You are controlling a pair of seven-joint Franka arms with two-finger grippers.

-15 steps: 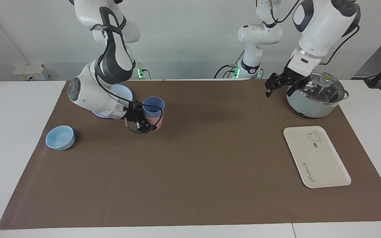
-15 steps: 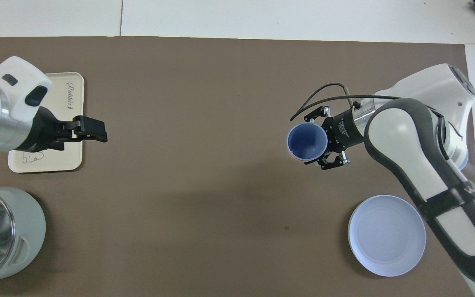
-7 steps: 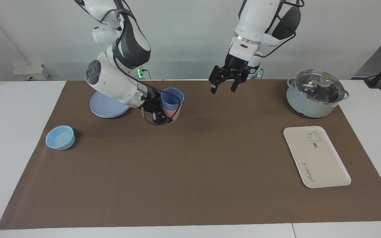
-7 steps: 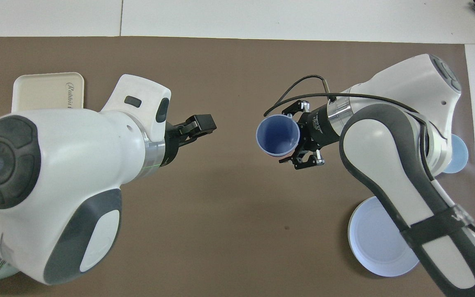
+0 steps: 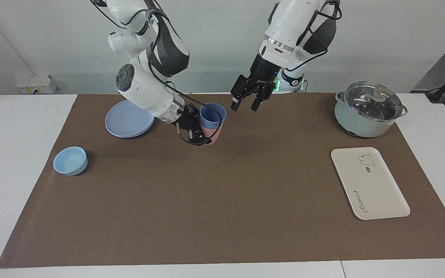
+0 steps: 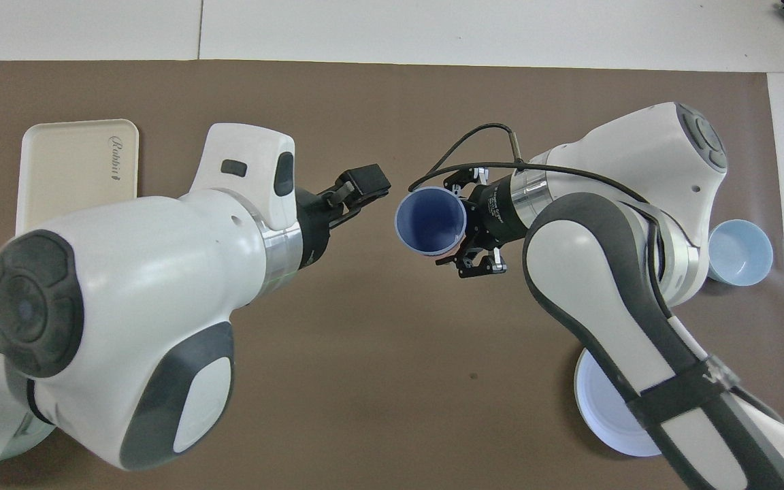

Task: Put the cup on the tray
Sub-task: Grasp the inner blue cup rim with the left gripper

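Note:
The periwinkle-blue cup [image 5: 211,115] [image 6: 431,220] sits nested in a salmon-pink cup [image 5: 215,136]. My right gripper [image 5: 198,133] [image 6: 475,238] is shut on the pink cup from the side and holds the pair slightly tilted above the brown mat, over its middle on the robots' side. My left gripper [image 5: 245,105] [image 6: 358,196] hangs open just beside the cup's rim, apart from it, with nothing between its fingers. The cream tray [image 5: 369,183] [image 6: 69,170] lies flat and bare toward the left arm's end of the table.
A lidded pale-green pot [image 5: 367,110] stands nearer to the robots than the tray. A round blue plate [image 5: 128,119] [image 6: 603,415] and a low light-blue bowl [image 5: 70,160] [image 6: 740,250] lie toward the right arm's end.
My right gripper has carried the nested cups up and toward the table's middle. My left gripper has swung from near the tray to just beside the cup, still open.

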